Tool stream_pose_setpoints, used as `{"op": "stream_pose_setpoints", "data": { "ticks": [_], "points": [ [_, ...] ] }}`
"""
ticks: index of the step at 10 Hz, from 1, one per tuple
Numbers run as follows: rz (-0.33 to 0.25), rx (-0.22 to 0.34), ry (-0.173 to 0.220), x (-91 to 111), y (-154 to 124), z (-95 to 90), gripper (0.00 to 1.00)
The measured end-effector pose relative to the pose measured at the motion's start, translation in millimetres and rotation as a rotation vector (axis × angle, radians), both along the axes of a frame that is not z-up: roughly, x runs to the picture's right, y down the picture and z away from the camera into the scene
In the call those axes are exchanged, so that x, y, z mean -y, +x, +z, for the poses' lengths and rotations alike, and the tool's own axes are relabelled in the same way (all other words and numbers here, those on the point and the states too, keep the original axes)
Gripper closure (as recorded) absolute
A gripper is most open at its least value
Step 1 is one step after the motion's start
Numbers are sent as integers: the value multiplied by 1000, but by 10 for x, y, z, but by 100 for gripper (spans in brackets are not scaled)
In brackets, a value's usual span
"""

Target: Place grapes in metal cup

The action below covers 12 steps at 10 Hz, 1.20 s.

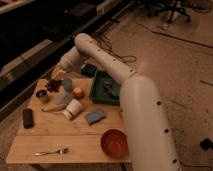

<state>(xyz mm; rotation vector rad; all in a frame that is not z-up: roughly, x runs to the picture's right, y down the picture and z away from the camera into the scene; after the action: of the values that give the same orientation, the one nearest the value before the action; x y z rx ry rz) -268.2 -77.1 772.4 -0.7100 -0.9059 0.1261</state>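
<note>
A wooden table (75,136) carries a metal cup (42,95) near its far left corner, with a grey-blue cup (67,84) and an orange fruit (78,92) beside it. A white cup (73,109) lies tipped mid-table by a blue sponge (95,116). A green tray (97,92) sits at the far right, a red bowl (114,143) and fork (51,151) along the near edge, and a black block (28,118) at the left edge. The grapes hang from the gripper.

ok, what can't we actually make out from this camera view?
- Pincer, holding the grapes above the table's far left: where it grips them is too small to tell.
- Metal cup: its inside is dark, so contents are unreadable.
- Green tray: right side is hidden behind the arm; items inside are too small to name.
- Table: near right corner is hidden by the arm.
</note>
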Motion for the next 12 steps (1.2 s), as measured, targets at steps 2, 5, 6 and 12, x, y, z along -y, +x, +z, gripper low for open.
{"op": "stream_pose_setpoints", "data": {
  "ticks": [2, 5, 6, 12],
  "points": [
    [0, -1, 0, 1, 6, 2, 100],
    [-2, 0, 0, -8, -6, 2, 100],
    [-2, 0, 0, -7, -5, 2, 100],
    [84, 86, -15, 55, -227, 227, 100]
  ]
}}
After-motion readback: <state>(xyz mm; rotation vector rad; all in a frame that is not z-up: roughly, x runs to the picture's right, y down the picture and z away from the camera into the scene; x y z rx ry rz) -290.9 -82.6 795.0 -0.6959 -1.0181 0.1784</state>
